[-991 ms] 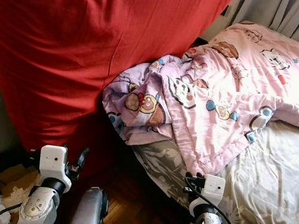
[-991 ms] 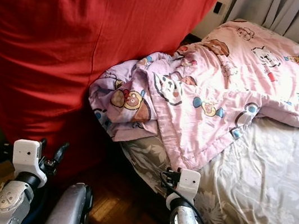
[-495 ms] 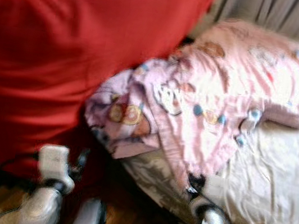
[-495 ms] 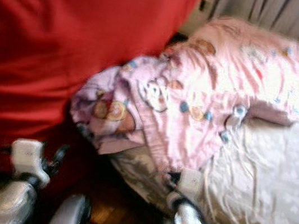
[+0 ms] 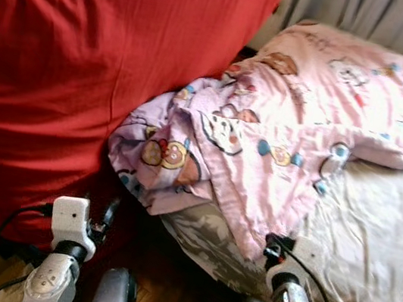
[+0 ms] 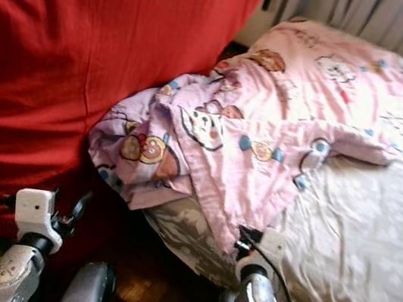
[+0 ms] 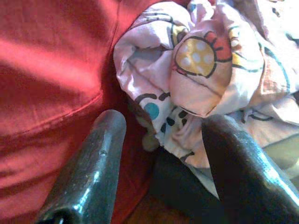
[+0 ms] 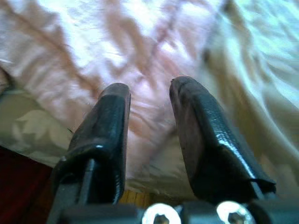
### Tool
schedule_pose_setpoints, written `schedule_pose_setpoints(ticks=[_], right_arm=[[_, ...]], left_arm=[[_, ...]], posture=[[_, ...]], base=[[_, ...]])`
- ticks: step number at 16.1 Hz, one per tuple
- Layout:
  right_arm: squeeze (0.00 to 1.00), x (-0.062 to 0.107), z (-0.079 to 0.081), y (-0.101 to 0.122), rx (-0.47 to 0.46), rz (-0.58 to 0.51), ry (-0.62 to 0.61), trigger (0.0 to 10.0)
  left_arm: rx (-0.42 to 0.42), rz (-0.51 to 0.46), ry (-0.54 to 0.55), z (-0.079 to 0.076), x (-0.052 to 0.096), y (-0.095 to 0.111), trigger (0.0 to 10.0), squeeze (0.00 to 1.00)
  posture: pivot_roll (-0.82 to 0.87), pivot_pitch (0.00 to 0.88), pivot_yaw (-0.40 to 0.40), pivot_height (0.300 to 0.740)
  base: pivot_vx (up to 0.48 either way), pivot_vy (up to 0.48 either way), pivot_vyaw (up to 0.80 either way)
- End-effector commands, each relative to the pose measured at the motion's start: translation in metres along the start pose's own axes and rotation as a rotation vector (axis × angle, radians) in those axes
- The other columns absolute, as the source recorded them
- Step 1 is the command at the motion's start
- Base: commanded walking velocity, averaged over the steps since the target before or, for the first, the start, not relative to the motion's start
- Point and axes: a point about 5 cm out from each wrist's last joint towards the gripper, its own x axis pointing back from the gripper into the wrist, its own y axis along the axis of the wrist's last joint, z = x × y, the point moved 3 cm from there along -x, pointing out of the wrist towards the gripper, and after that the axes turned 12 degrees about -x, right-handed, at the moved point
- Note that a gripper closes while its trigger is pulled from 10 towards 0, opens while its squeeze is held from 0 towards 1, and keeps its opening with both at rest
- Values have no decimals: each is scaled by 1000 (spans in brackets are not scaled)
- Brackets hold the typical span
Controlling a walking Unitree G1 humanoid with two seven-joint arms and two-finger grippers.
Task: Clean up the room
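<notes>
R gripper (image 8: 149, 109) now nearer quilt (image 5: 282, 125), fingers apart.

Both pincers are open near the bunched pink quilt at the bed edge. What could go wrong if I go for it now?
The quilt hangs bunched against the red cover; the left pincer might pinch red fabric too. The right pincer points at its thin lower edge on the bedsheet and could catch both layers.
</notes>
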Motion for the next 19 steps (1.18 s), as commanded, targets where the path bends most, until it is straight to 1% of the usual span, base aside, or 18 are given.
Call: schedule_pose_setpoints(ticks=[1, 4, 6, 8, 9, 12, 14, 16, 19], right_arm=[[1000, -3, -4, 3, -68, 6, -42, 10000], [1000, -7, -8, 6, -169, 18, -92, 10000], [1000, -9, -7, 8, -181, 26, -103, 10000], [996, -11, -4, 3, -229, 55, -111, 10000], [0, -11, -1, 0, -229, 75, -110, 10000], [0, -14, 9, -2, -248, 102, -84, 10000], [0, -16, 14, 1, -256, 103, -65, 10000], [0, -19, 17, 5, -256, 101, -62, 10000], [0, -21, 14, 11, -259, 88, -72, 10000]], left_arm=[[-14, 13, -10, -1, 1, -1, 10000, 0], [-20, 17, -12, 1, 3, -1, 10000, 0], [-23, 18, -15, 1, 4, -1, 10000, 0], [-27, 20, -15, 3, 6, -2, 10000, 0], [-33, 22, -16, 4, 9, -2, 10000, 0], [-48, 30, -22, 6, 14, -2, 10000, 0], [-50, 34, -21, 8, 19, -3, 10000, 0], [-52, 47, -19, 9, 23, -4, 10000, 0], [-54, 69, -18, 10, 33, -8, 10000, 0]], posture=[[147, 127, -35, 572], [151, 131, -26, 572], [160, 135, -20, 572], [167, 140, -14, 572], [180, 148, -9, 572], [196, 163, -2, 572], [205, 180, 1, 572], [210, 197, 2, 572], [218, 224, 1, 572]], base=[[0, 0, 0], [0, 0, 0], [0, 0, 0], [0, 0, 0], [0, 0, 0], [0, 0, 0], [0, 0, 0], [0, 0, 0], [0, 0, 0]])
